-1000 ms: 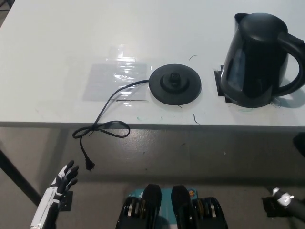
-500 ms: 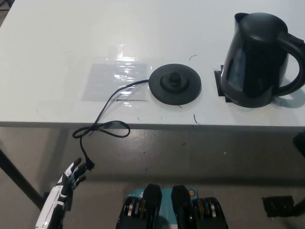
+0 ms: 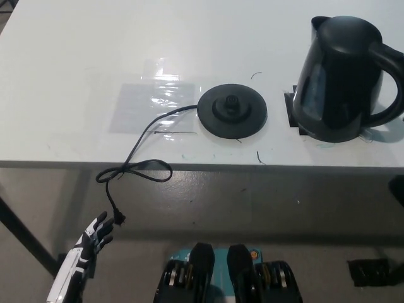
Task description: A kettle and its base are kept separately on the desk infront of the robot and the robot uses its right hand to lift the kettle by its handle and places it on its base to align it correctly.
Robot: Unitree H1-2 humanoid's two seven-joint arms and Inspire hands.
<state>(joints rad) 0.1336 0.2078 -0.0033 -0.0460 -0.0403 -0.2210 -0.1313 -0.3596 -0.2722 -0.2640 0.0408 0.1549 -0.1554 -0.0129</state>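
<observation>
While the kettle (image 3: 344, 79) stands on the counter (image 3: 76, 57) just right of the base (image 3: 231, 112) — apart from it — nothing is yet done; the left robot hand (image 3: 95, 237), fingers apart and empty, is seen below the base; the right is unseen.

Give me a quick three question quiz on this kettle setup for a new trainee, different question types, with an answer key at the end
1. True or false: the kettle is already seated on its base.
2. Multiple choice: the kettle's handle faces which way in the head view? A) picture left, toward the base; B) picture right, away from the base; C) toward the desk's front edge.
3. Fill in: the base's cord runs over the desk's front edge, and its plug hangs just above the robot's white ____ hand.

Key
1. False: it stands on the desk, apart from the base.
2. B.
3. Left.
</observation>
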